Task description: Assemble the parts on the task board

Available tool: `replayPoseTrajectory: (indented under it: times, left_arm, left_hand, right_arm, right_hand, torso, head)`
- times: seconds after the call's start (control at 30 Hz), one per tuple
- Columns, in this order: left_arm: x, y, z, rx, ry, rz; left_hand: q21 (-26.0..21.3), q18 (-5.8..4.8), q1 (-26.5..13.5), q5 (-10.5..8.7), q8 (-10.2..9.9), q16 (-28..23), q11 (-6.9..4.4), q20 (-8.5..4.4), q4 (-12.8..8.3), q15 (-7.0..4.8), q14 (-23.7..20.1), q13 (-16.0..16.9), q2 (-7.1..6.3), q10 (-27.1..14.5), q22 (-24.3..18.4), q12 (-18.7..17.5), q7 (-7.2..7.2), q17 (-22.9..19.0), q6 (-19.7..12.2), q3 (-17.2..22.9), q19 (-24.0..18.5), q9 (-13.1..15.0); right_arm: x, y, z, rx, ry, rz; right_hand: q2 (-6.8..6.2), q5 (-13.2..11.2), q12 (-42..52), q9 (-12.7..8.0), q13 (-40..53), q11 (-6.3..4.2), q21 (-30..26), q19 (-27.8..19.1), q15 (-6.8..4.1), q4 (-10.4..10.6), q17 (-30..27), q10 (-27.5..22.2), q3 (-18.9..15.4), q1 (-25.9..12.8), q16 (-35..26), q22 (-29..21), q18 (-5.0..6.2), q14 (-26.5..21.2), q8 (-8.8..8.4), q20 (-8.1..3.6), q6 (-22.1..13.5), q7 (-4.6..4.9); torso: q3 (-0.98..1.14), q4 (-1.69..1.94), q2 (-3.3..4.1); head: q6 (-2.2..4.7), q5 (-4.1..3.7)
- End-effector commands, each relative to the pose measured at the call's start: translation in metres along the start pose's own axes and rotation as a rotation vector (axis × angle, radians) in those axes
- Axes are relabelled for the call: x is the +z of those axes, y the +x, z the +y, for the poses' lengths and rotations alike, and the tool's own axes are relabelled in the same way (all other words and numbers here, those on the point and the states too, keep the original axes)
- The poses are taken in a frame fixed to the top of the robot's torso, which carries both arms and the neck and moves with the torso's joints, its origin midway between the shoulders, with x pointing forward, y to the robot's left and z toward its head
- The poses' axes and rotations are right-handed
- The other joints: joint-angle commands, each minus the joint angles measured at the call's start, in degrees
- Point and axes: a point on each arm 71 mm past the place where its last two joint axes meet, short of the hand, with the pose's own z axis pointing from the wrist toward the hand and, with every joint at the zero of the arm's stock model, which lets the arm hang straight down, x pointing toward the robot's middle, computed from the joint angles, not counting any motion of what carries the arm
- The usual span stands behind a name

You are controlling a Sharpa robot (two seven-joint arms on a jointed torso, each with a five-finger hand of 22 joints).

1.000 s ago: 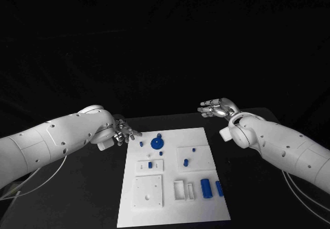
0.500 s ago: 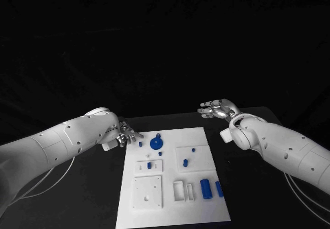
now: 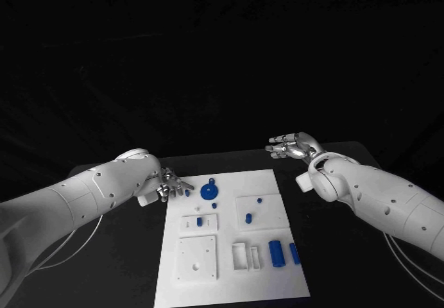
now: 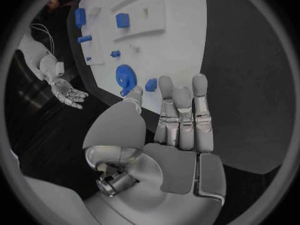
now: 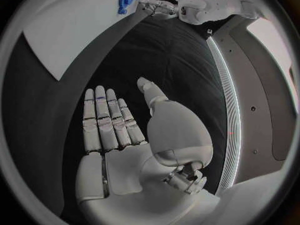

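Both of my hands are empty, fingers straight and apart. My left hand (image 3: 167,183) hangs just off the far left corner of the task board (image 3: 231,282), palm toward the board, its fingertips (image 4: 165,81) near a small blue part (image 4: 150,84) and the blue gear (image 3: 211,190) beside it. My right hand (image 3: 292,145) floats beyond the board's far right corner, by the table's far edge, well apart from every part.

The board lies long-ways in front of me, its near end toward me. Bare table runs down both long sides of it, wider on my right than on my left, where my forearm crosses above the tabletop. From my right wrist, my fingers (image 5: 103,120) lie over the dark space past the table's edge, beyond the board's short far edge.

On the board, past the gear, a tiny blue piece (image 3: 215,206) lies just nearer me. A blue peg (image 3: 199,221) stands in a raised white block on the left side, and a blue peg (image 3: 249,219) sits in the square block to the right of it. Two upright blue blocks (image 3: 276,251) stand close together near the right edge, beside a white slotted frame (image 3: 242,255). A large white square plate (image 3: 198,258) with small holes takes the near left part.

Against a second ago, my left hand has come down a little, still by the board's far left corner. My right hand has stayed where it was, and no part on the board has moved.
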Motion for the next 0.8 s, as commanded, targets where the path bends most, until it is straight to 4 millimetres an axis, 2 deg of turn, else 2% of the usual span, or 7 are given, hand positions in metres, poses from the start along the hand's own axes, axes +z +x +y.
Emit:
replayPoseTrajectory:
  times: [0.03,0.2,0.4,0.5,0.53,0.6,0.8]
  left_arm:
    - [0.0026,0.0078,-0.0027,0.007,0.034,0.043]
    - [0.0049,0.0113,-0.0015,0.003,0.035,0.053]
    - [0.0057,0.0120,-0.0001,0.001,0.035,0.056]
    - [0.0058,0.0122,-0.0001,0.001,0.036,0.057]
    - [0.0058,0.0123,-0.0001,0.001,0.036,0.057]
    - [0.0059,0.0124,-0.0004,0.001,0.037,0.057]
    - [0.0060,0.0122,-0.0003,-0.001,0.036,0.054]
  left_hand:
    - [0.6,-0.07,-0.6,-0.19,3.9,0.9,-0.06,-0.12,0.4,-0.08,-0.6,0.3,-0.25,-1.2,1.2,1.7,-0.30,-0.2,-2.0,0.0,-0.6,4.2]
    - [1.0,-0.10,-0.8,0.22,6.6,1.7,-0.18,-0.20,0.4,-0.13,-1.0,0.0,-0.06,-1.7,1.2,2.8,-0.64,-0.6,-2.9,-0.1,-0.8,7.9]
    - [1.0,-0.11,-0.9,0.39,6.8,1.7,-0.19,-0.20,0.4,-0.13,-1.0,-0.1,0.05,-1.8,1.2,2.9,-0.66,-0.6,-3.0,-0.1,-0.8,8.4]
    - [1.1,-0.11,-1.0,0.78,6.8,1.9,-0.17,-0.19,-0.2,-0.12,-1.1,-0.2,0.66,-1.9,1.2,3.0,-0.65,-0.8,-3.2,-0.4,-0.9,8.8]
    - [1.1,-0.11,-0.9,1.25,6.8,1.9,-0.18,-0.20,-0.6,-0.12,-1.1,-0.2,0.92,-1.9,1.2,3.1,-0.65,-0.8,-3.1,-0.6,-0.9,8.8]
    - [1.2,-0.14,-0.6,4.71,6.6,2.0,-0.20,-0.22,-1.6,-0.12,-1.1,-0.3,1.66,-1.9,1.2,3.1,-0.68,-0.9,-3.0,-1.4,-0.9,8.8]
    - [1.2,-0.16,0.4,7.84,6.7,2.1,-0.29,-0.26,-4.0,-0.20,-1.1,-0.3,4.01,-1.9,1.2,3.2,-0.79,-1.0,-2.8,-2.9,-0.9,9.2]
  right_arm:
    - [0.0000,-0.0001,0.0022,0.000,-0.013,-0.003]
    - [-0.0001,-0.0005,0.0020,0.000,-0.012,-0.003]
    - [-0.0001,-0.0014,0.0010,-0.001,-0.008,-0.003]
    - [-0.0001,-0.0017,0.0007,-0.001,-0.007,-0.004]
    - [-0.0001,-0.0017,0.0006,-0.001,-0.007,-0.004]
    - [0.0001,-0.0015,0.0005,-0.001,-0.007,-0.004]
    - [0.0007,-0.0007,0.0002,0.000,-0.005,-0.002]
  right_hand:
    - [0.21,0.2,-0.2,-0.1,-0.1,-0.17,0.1,-0.3,-0.01,0.0,-0.1,-0.1,-0.3,0.3,-0.3,-0.1,-0.89,-0.3,-0.23,-0.02,0.2,-0.12]
    - [0.23,0.1,-0.2,-0.1,-0.1,-0.17,0.1,-0.3,0.00,-0.1,-0.1,-0.1,-0.1,0.5,-0.3,-0.1,-0.89,-0.2,-0.24,-0.03,0.1,-0.11]
    - [0.25,0.0,-0.2,-0.1,-0.1,-0.17,0.1,-0.3,-0.02,-0.2,-0.1,-0.1,0.0,0.6,-0.3,-0.1,-0.89,-0.3,-0.23,-0.02,0.2,-0.11]
    - [0.25,0.0,-0.2,-0.1,-0.1,-0.17,0.1,-0.3,-0.02,-0.2,-0.1,-0.1,0.0,0.6,-0.3,-0.1,-0.89,-0.3,-0.23,-0.02,0.2,-0.11]
    - [0.25,0.0,-0.2,-0.1,-0.1,-0.17,0.1,-0.3,-0.02,-0.3,-0.1,-0.1,0.1,0.6,-0.3,-0.1,-0.89,-0.3,-0.24,-0.02,0.1,-0.11]
    - [0.25,-0.1,-0.2,-0.1,-0.1,-0.19,0.1,-0.3,-0.02,-0.4,-0.1,-0.1,0.2,0.6,-0.3,-0.1,-0.88,-0.3,-0.24,-0.03,0.1,-0.11]
    - [0.28,-0.1,-0.2,-0.1,-0.1,-0.17,0.1,-0.3,-0.01,-0.4,-0.1,-0.1,0.4,0.6,-0.3,-0.1,-0.89,-0.3,-0.23,-0.02,0.1,-0.11]
  torso:
    - [-0.05,-0.06,0.02]
    - [0.01,0.00,-0.06]
    - [0.03,0.02,-0.06]
    - [0.01,0.02,-0.04]
    - [0.01,0.02,-0.04]
    - [0.05,0.03,-0.03]
    - [0.07,0.04,-0.01]
  head:
    - [-0.18,-0.07]
    - [-0.37,-0.31]
    - [-0.38,-0.40]
    - [-0.38,-0.42]
    - [-0.38,-0.42]
    - [-0.32,-0.46]
    - [-0.29,-0.47]
